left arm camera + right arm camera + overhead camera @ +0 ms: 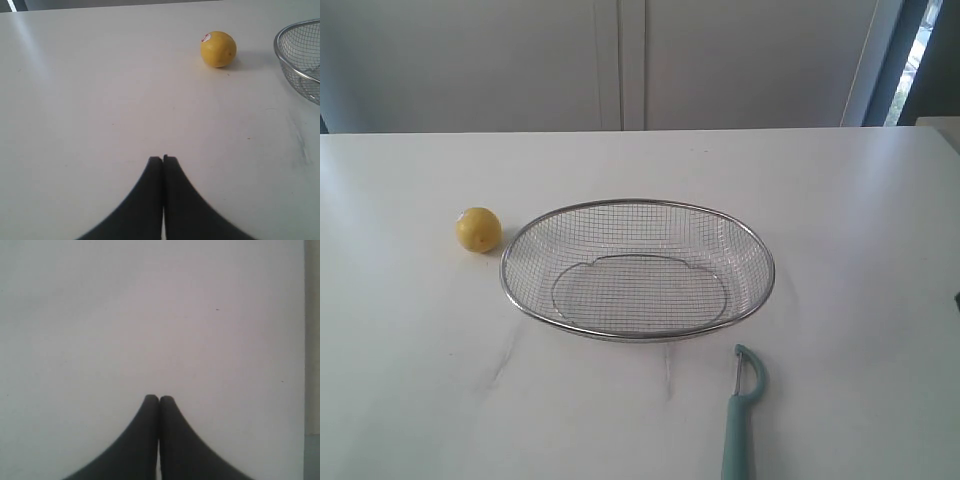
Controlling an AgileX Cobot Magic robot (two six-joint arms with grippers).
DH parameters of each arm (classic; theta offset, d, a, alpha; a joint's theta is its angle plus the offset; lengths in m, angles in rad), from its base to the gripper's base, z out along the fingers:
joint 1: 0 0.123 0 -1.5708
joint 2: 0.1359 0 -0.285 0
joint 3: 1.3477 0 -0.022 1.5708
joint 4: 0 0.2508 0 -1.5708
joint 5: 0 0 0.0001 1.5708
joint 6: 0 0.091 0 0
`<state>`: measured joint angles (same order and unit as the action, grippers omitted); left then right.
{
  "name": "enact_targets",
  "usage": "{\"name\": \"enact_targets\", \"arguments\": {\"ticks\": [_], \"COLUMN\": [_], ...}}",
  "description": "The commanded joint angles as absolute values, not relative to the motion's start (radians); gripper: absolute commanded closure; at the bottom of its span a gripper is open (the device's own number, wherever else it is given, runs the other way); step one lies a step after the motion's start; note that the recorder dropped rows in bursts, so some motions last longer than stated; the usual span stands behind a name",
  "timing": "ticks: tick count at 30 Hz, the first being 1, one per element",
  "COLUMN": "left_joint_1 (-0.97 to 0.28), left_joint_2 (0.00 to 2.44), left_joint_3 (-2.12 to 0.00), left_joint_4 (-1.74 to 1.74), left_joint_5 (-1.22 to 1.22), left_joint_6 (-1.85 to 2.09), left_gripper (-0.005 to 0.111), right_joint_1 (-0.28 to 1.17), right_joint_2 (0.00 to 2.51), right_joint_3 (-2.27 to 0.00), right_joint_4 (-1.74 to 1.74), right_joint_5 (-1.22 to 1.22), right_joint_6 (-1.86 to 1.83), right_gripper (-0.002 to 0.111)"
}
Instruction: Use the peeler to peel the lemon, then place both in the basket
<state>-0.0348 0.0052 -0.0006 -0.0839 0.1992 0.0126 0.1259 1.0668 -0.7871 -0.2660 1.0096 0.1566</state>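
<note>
Silver wire mesh makes up the wide, shallow oval basket (636, 201) in the middle of the exterior view. It sits empty on the white table (860, 200), seemingly placed centrally so either arm can reach it. The small round yellow lemon (478, 229) rests just beside the basket's left rim without touching it, at centre left of the frame. Its skin looks whole, and a red-and-white sticker (206, 37) shows in the left wrist view. The slim peeler (740, 430), with its pale teal handle and metal blade, lies at the lower right. Its head points toward the basket and its handle runs off the bottom edge, apart from the rim. Fruit and tool seem laid out one to each side, so I'd guess each arm takes the one nearest it. The left gripper (163, 159) is clenched on nothing, its dark fingers pressed together above bare table with the lemon well ahead. The right gripper (159, 397) is likewise clamped together and empty, seeing only tabletop. Nothing has been picked up, so the peeling has not begun.
</note>
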Motion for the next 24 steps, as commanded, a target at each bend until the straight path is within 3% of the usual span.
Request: {"name": "enact_targets", "arguments": {"ticks": [1,9,18,24], "left_joint_1": [-0.033,-0.033,-0.033,-0.033], "left_joint_2": [0.0,0.0,0.0,0.0], "left_joint_3": [0.0,0.0,0.0,0.0], "left_joint_4": [-0.089,-0.089,-0.089,-0.089], "left_joint_5": [0.203,0.203,0.203,0.203], "left_joint_6": [0.008,0.008,0.008,0.008], "left_gripper": [0.106,0.106,0.106,0.106], "right_joint_1": [0.245,0.548,0.87,0.956], "right_joint_2": [1.061,1.092,1.375,1.53], "right_joint_3": [-0.795,-0.914,-1.142,-1.267], "right_joint_4": [-0.269,-0.311,-0.389,-0.402], "right_joint_5": [1.057,1.124,1.221,1.199], "right_joint_6": [0.162,0.313,0.406,0.426], "right_gripper": [0.108,0.108,0.108,0.108]}}
